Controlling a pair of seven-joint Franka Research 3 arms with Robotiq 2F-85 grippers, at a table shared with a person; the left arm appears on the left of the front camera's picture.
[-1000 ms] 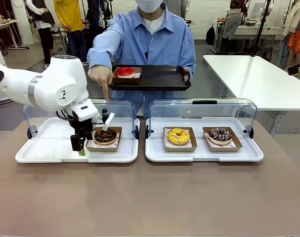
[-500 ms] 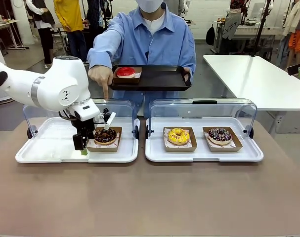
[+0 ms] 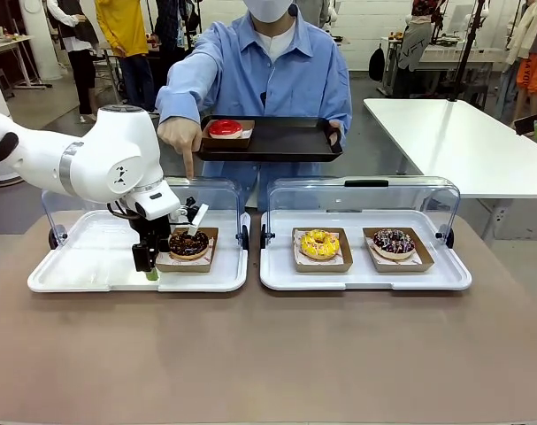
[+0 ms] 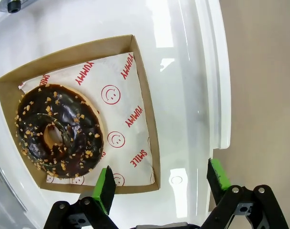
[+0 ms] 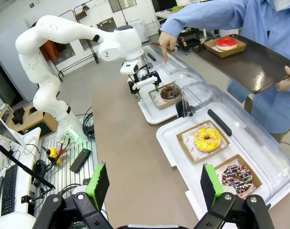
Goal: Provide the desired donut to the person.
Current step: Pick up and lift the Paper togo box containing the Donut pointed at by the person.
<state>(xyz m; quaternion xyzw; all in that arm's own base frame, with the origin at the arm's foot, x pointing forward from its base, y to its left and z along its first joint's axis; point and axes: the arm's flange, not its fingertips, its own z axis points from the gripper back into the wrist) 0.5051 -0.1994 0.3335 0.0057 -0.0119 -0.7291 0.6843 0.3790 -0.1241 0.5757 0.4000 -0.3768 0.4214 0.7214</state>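
Chocolate donut (image 4: 59,129), pointed at by the person's hand (image 3: 178,135): pickup pending. Left gripper (image 4: 160,183) gapes astride its box (image 4: 145,95) wall; next, clamp that wall. Right gripper (image 5: 153,186) jaws apart.

You look across the brown table (image 3: 268,354) to a grey floor (image 3: 374,142) and a white table (image 3: 463,142) on the far right. A white wall (image 3: 374,18) closes the back, another light table (image 3: 7,42) stands far left, and even light fills the room.

Brown table (image 3: 277,354) here, two white trays sitting side by side on it toward the far edge: left tray (image 3: 82,257), right tray (image 3: 365,282), clear lids both raised.
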